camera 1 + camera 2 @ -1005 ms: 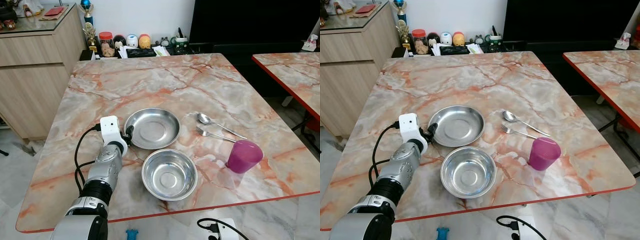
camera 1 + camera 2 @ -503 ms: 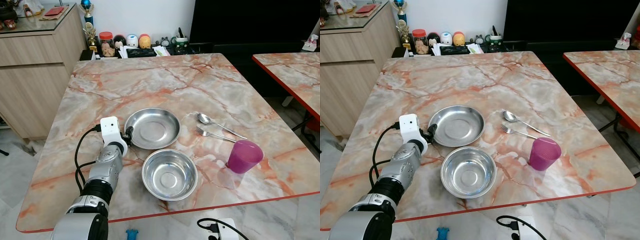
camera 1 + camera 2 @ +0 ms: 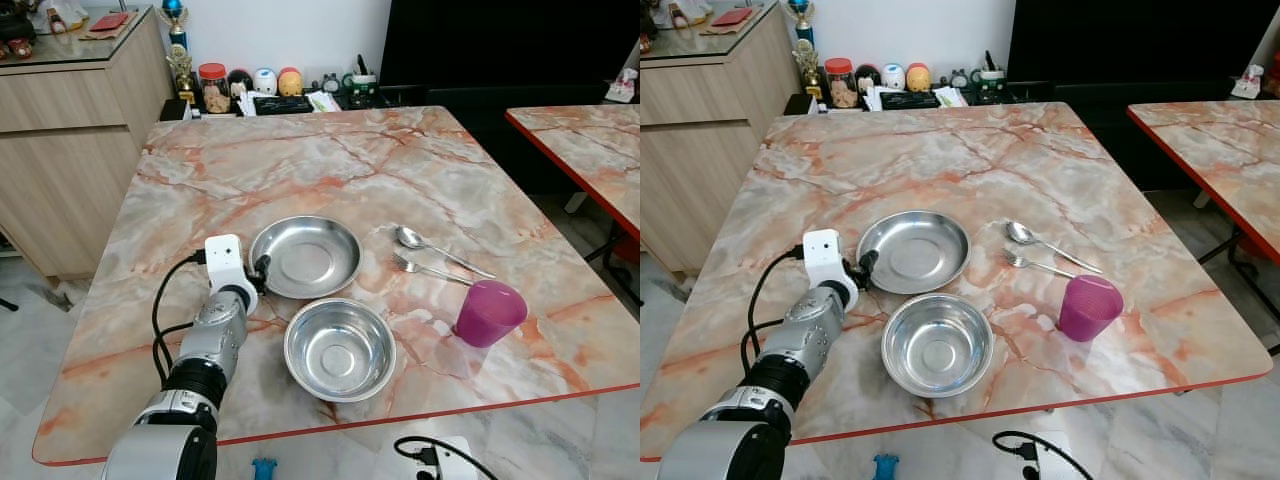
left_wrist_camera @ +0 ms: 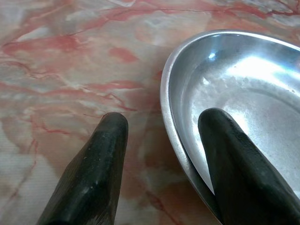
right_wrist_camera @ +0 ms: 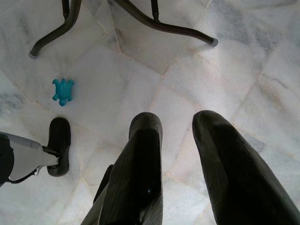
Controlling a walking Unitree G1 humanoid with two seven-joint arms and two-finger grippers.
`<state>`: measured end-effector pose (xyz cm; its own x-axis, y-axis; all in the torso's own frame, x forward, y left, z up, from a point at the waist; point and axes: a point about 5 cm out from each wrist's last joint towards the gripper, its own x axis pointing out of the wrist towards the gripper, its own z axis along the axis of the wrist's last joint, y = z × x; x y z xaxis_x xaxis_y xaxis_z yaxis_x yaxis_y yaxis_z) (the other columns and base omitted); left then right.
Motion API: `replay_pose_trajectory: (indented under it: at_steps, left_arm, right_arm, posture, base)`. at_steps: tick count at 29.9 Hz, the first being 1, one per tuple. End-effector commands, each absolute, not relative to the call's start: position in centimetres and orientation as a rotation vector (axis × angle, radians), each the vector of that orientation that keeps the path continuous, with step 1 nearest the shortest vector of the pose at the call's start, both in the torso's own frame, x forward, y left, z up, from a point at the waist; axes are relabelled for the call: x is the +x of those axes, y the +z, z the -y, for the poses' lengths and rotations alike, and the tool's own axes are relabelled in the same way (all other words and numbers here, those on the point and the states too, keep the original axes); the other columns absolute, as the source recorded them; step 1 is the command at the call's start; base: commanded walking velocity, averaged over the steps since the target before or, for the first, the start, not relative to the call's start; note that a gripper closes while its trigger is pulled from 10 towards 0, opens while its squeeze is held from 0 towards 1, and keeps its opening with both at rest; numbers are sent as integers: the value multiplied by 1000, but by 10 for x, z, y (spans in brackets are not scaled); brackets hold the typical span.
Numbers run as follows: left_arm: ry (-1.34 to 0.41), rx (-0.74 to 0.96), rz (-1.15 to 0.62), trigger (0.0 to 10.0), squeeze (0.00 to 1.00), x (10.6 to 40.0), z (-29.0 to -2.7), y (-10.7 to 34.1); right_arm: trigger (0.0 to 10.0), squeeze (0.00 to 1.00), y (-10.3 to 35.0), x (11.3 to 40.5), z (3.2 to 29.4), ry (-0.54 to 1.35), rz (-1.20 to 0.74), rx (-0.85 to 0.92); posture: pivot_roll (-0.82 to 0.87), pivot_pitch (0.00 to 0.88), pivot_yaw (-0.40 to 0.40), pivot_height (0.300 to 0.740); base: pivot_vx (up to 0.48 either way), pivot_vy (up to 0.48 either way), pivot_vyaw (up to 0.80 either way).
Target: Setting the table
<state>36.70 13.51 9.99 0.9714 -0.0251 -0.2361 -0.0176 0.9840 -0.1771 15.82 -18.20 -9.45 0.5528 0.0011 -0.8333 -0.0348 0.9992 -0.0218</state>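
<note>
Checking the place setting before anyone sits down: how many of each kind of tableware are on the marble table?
Shallow steel plate: 1
Deep steel bowl: 1
Metal spoon: 1
Metal fork: 1
Purple plastic cup: 1
Total: 5

Head stereo pair: high, facing forward and down over the pink-veined marble table (image 3: 330, 160); both eyes share the whole tabletop, slightly offset.

Left wrist camera: very close, looking along its black fingers (image 4: 93, 173) at the shallow round steel plate (image 4: 243, 93), also seen from the head.

Right wrist camera: pointing down at the grey marble floor (image 5: 197, 70).
</note>
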Motion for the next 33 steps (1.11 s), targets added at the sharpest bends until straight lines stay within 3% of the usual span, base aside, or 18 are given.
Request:
replay_pose_trajectory:
  at_steps: [1,5,6,7,8,9,10,18,19,33]
  left_arm:
    - [-26,-163,-239,10000,0,369,-131,102]
    - [-37,-161,-243,9725,0,368,-130,101]
    - [-39,-159,-243,4824,0,368,-129,101]
    - [-40,-159,-244,4824,0,368,-129,101]
    - [-42,-156,-245,2980,0,368,-129,101]
    - [-42,-155,-246,2980,0,368,-129,100]
    - [-43,-155,-247,1333,0,368,-129,100]
    - [-48,-148,-255,1137,0,368,-129,99]
    - [-47,-146,-255,78,0,368,-129,99]
    - [-32,-148,-252,0,0,369,-132,100]
  right_arm:
    - [10000,0,-95,158,182,26,-987,-43]
    - [10000,0,-95,158,182,26,-987,-43]
    - [10000,0,-95,158,182,26,-988,-43]
    - [10000,0,-95,158,182,26,-988,-43]
    - [10000,0,-95,158,182,26,-988,-43]
    - [10000,0,-95,158,182,26,-988,-43]
    - [10000,0,-95,158,182,27,-988,-43]
    - [10000,0,-94,159,182,27,-986,-41]
    - [10000,0,-94,159,182,28,-987,-42]
    - [10000,0,-94,159,182,31,-988,-45]
  posture:
    - [105,0,-17,740]
    - [105,0,-17,740]
    - [105,0,-17,740]
    - [105,0,-17,740]
    - [106,0,-17,740]
    - [106,0,-17,740]
    - [106,0,-17,740]
    - [105,0,-14,740]
    - [106,0,-15,740]
    - [109,0,-16,740]
  base:
    - [0,0,0]
    - [0,0,0]
    - [0,0,0]
    - [0,0,0]
    - [0,0,0]
    - [0,0,0]
    - [0,0,0]
    - [0,0,0]
    - [0,0,0]
    - [0,0,0]
